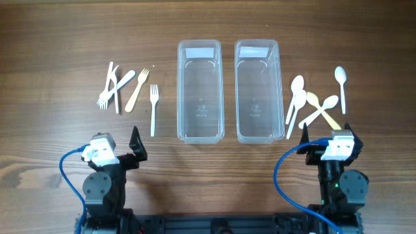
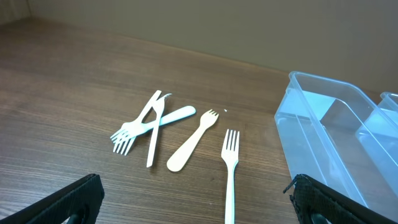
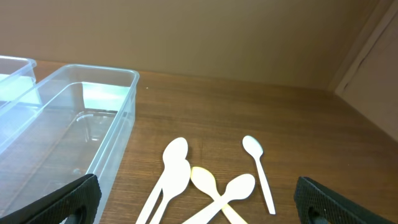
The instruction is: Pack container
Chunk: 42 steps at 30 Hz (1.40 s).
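Two clear plastic containers stand side by side at the table's middle, the left one (image 1: 201, 91) and the right one (image 1: 257, 91), both empty. Several white and cream forks (image 1: 133, 90) lie left of them, also in the left wrist view (image 2: 186, 134). Several white and cream spoons (image 1: 315, 104) lie right of them, also in the right wrist view (image 3: 205, 183). My left gripper (image 2: 196, 202) is open and empty, raised near the front edge, short of the forks. My right gripper (image 3: 198, 199) is open and empty, just short of the spoons.
A single white fork (image 1: 154, 107) lies apart, nearest the left container. A single white spoon (image 1: 341, 88) lies apart at the far right. Blue cables loop beside both arm bases at the front edge.
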Motion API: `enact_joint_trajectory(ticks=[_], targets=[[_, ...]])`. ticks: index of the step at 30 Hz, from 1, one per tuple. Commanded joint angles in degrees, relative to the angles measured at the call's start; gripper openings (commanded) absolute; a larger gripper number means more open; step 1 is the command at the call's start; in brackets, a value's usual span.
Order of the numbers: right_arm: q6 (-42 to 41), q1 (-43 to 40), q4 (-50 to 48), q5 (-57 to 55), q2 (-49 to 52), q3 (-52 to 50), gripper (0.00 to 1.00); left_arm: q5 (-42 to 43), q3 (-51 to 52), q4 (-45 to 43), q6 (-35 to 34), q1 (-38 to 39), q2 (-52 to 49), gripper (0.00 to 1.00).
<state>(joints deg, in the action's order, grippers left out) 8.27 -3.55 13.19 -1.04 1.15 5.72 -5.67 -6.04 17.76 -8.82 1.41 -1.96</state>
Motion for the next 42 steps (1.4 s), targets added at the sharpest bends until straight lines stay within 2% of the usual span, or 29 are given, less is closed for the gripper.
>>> enact_joint_trajectory(ticks=[1, 28, 32, 36, 42], targets=[[0.7, -0.2, -0.4, 0.9, -0.9, -0.4, 1.0, 0.9, 0.5, -0.2, 0.7, -0.4, 0.4, 1.0], [0.6, -0.2, -0.6, 1.0, -0.9, -0.4, 1.0, 0.9, 0.5, -0.2, 0.7, -0.4, 0.4, 1.0], [0.4, -0.2, -0.3, 5.5, -0.9, -0.4, 1.0, 0.9, 0.5, -0.2, 0.7, -0.4, 0.4, 1.0], [-6.5, -0.2, -0.4, 15.9, -0.9, -0.4, 1.0, 0.9, 0.5, -0.2, 0.7, -0.4, 0.4, 1.0], [-21.0, -0.2, -0.5, 18.2, -0.7, -0.4, 1.0, 2.3, 0.5, -0.6, 0.7, -0.4, 0.4, 1.0]])
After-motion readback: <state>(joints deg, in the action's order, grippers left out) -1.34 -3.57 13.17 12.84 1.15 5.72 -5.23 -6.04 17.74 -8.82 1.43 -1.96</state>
